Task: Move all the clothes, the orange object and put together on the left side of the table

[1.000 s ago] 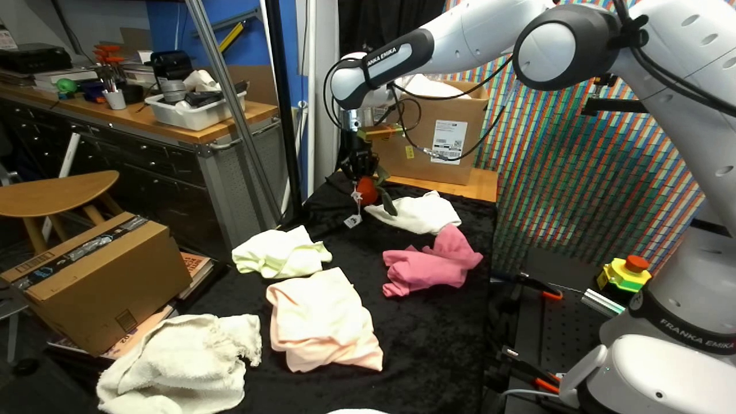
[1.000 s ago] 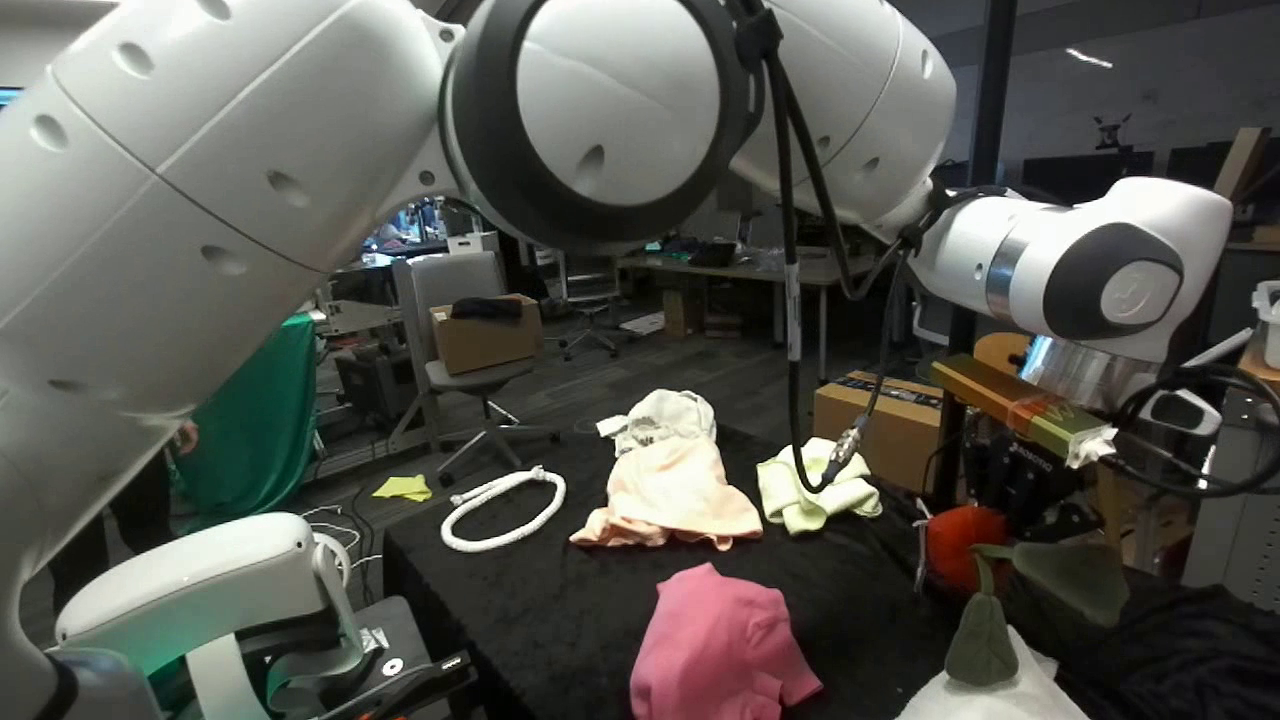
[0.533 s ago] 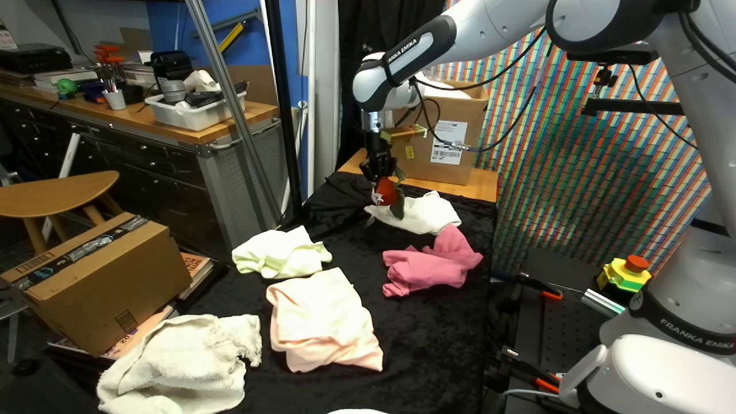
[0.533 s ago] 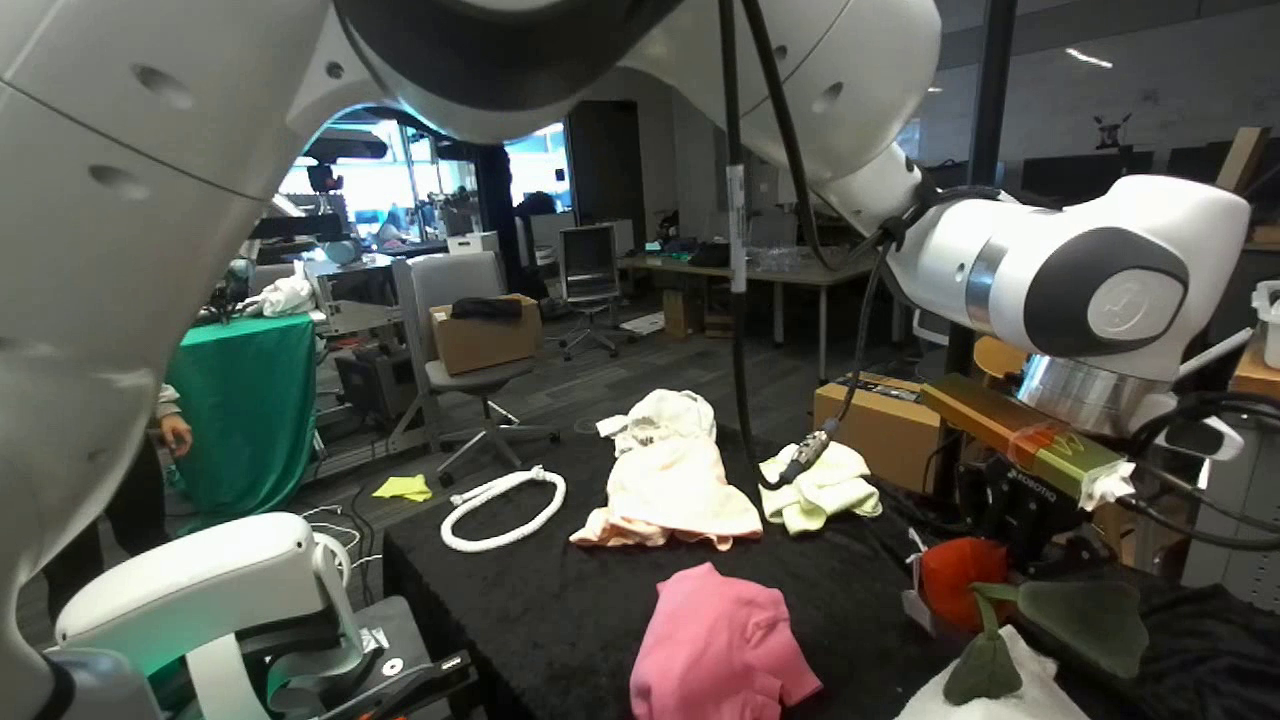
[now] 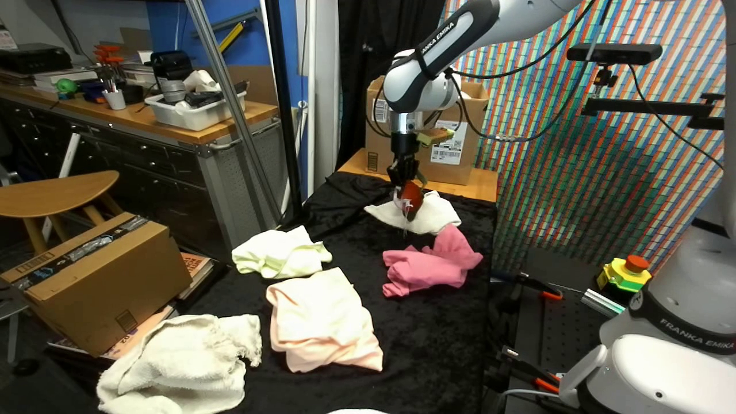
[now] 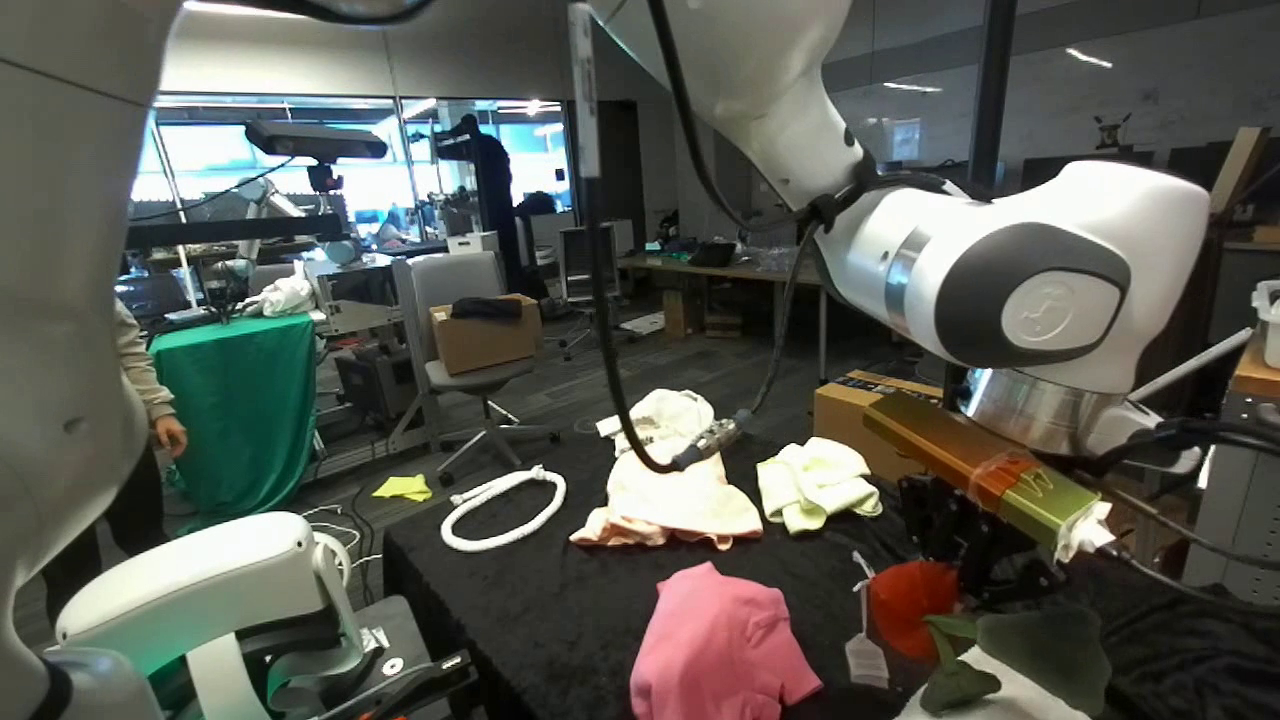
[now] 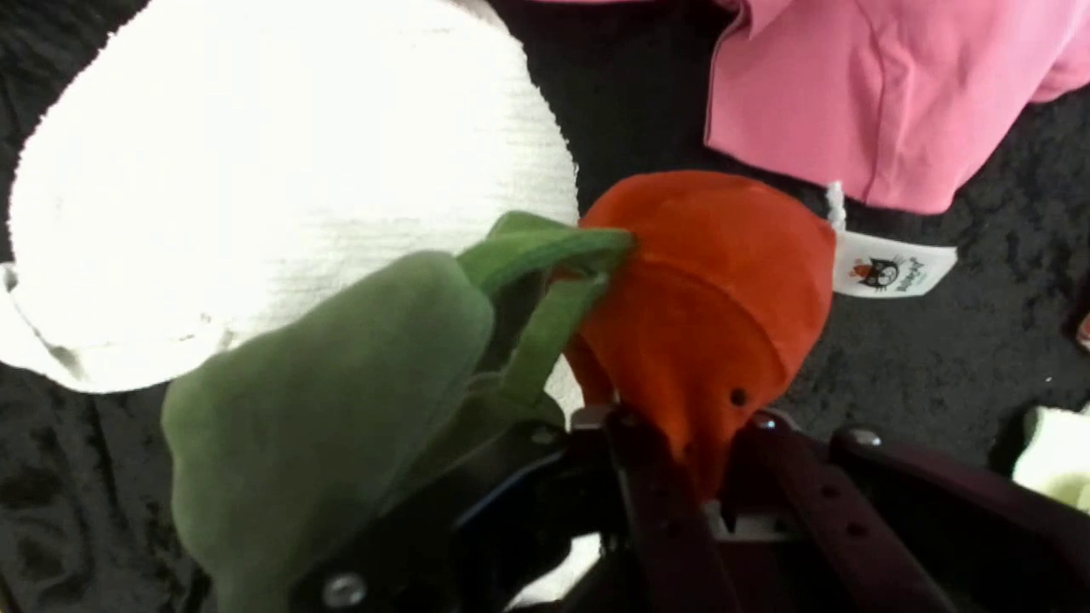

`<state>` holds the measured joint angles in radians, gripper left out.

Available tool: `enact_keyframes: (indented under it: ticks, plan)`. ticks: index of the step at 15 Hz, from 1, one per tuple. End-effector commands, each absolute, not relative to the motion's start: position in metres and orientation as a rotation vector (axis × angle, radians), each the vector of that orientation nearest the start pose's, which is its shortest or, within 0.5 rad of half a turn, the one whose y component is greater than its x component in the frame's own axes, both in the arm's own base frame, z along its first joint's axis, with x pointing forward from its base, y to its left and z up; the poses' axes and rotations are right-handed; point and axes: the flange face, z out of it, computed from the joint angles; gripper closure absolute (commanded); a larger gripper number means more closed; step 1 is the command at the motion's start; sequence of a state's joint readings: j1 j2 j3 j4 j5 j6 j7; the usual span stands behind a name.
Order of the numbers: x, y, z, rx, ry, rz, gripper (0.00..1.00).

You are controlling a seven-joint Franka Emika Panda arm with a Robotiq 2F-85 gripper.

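Observation:
My gripper [image 7: 694,426] is shut on the narrow end of the orange object [image 7: 724,281], a small plush with green leaves [image 7: 332,417] and a paper tag. It hangs by the white cloth [image 5: 435,217] at the table's far end; whether it touches the cloth I cannot tell. Closer in lies the bright pink cloth [image 5: 431,265]. Along the other side of the black table [image 5: 431,351] in that exterior view are a pale yellow cloth [image 5: 282,253], a pale pink one [image 5: 322,322] and a cream one [image 5: 184,365].
A white hose ring [image 6: 505,510] lies near a table corner. Beyond the table's far end stands a large cardboard box [image 5: 382,129] on wood. Another taped box [image 5: 109,287] sits off one side, near a metal pole [image 5: 236,115]. The arm's cable loops low over the table.
Still holding the orange object, my gripper has travelled from the table's far corner toward the white cloth, nearer the pink one. The plush has turned a little. No cloth has moved.

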<state>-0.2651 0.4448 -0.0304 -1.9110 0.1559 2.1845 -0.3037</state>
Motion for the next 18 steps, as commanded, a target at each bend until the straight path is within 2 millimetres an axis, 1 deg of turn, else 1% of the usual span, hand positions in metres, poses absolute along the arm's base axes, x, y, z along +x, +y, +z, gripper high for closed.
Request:
enact_keyframes:
  ticks: [1, 3, 6, 7, 8, 11, 14, 16, 18]
  plan:
    - [0.530, -0.147, 0.271, -2.958, 0.013, 0.115, 0.89]
    - [0.502, -0.130, 0.276, -2.937, -0.056, 0.111, 0.89]
    - [0.458, -0.099, 0.284, -2.921, -0.165, 0.133, 0.89]
    - [0.446, -0.087, 0.286, -2.919, -0.193, 0.135, 0.89]
    - [0.438, -0.077, 0.291, -2.913, -0.220, 0.138, 0.89]
    - [0.428, -0.049, 0.305, -2.899, -0.260, 0.084, 0.89]
    - [0.428, -0.023, 0.318, -2.869, -0.270, -0.001, 0.89]
    - [0.430, -0.006, 0.321, -2.850, -0.282, -0.024, 0.89]
    - [0.435, 0.014, 0.317, -2.841, -0.304, -0.035, 0.89]
